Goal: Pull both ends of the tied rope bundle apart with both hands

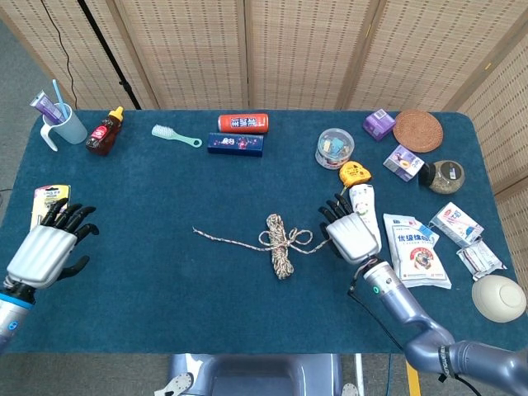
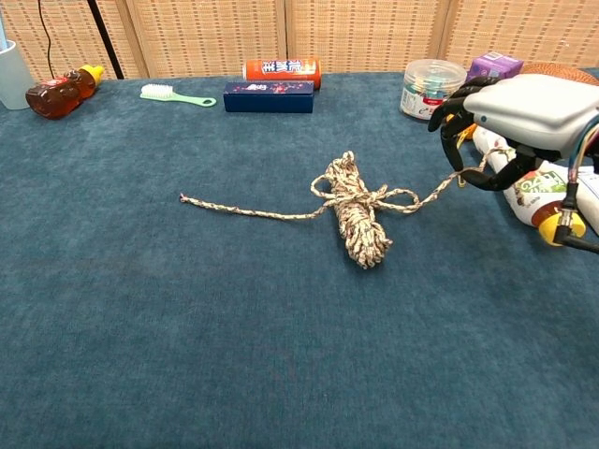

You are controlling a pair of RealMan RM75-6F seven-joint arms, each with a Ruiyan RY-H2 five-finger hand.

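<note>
Right robot hand (image 2: 510,126) pinches one rope end, lifted at right of frame; rope bundle (image 2: 357,213) mid-desk. Left robot hand (image 1: 48,247) open, empty, lower left. Risk: one-sided pull drags the bundle instead of untying it.

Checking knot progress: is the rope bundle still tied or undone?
Tied: the bundle keeps its knot and loop, with the right hand holding one end.
</note>
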